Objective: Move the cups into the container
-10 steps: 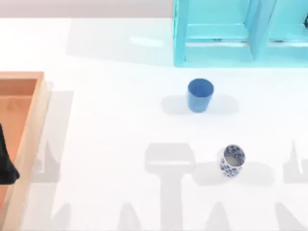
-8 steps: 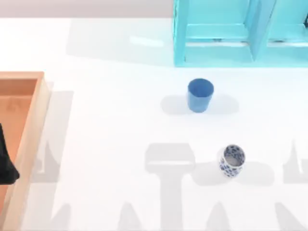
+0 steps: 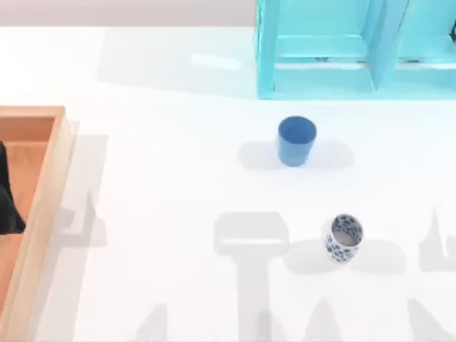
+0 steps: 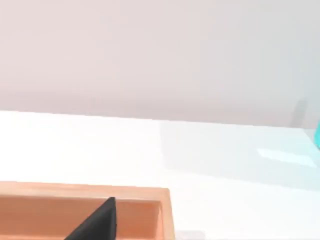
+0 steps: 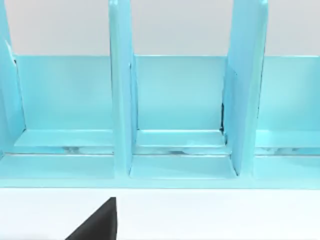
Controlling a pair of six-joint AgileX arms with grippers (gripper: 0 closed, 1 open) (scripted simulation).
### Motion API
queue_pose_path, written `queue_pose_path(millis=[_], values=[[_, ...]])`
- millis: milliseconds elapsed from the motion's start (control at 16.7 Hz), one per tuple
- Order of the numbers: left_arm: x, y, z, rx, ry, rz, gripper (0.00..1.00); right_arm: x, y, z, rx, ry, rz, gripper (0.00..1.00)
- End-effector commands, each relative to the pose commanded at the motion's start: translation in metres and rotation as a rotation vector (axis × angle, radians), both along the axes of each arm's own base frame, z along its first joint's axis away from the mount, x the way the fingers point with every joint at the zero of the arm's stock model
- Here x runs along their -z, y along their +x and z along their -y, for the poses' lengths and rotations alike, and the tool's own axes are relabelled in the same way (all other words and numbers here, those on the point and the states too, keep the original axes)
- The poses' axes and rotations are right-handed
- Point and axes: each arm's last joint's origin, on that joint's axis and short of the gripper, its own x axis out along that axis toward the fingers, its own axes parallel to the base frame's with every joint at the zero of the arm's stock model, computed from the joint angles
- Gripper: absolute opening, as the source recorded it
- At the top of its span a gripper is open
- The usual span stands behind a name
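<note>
Both cups stand upright on the table's right half, the blue cup (image 3: 296,140) near the shelf (image 3: 356,50) and the floral cup (image 3: 345,237) nearer the front, well apart from the box (image 3: 51,185) at far left. The left gripper (image 3: 7,206) hangs over the box, finger state impossible to tell. So the right arm looks nearer for the pick.

White table (image 3: 178,178): cups (image 3: 296,141), container (image 3: 44,185), shelf (image 3: 356,50).
</note>
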Motion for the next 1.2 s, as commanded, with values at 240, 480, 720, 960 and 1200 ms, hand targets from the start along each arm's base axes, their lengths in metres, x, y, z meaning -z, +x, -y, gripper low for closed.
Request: queue_pose_path(millis=[240,480,720,960,1200], values=[[-0.062,0.023,0.017,0.071,-0.078,-0.167,1.0,0.0,0.0,0.0,0.0,0.0,0.0,1.0],[-0.12,0.068,0.054,0.135,-0.137,-0.383,1.0,0.0,0.0,0.0,0.0,0.0,0.0,1.0],[-0.155,0.123,0.118,0.175,-0.154,-0.619,1.0,0.0,0.0,0.0,0.0,0.0,0.0,1.0],[-0.154,0.164,0.207,0.178,-0.121,-0.843,1.0,0.0,0.0,0.0,0.0,0.0,0.0,1.0],[-0.12,0.176,0.298,0.147,-0.048,-1.026,1.0,0.0,0.0,0.0,0.0,0.0,0.0,1.0]])
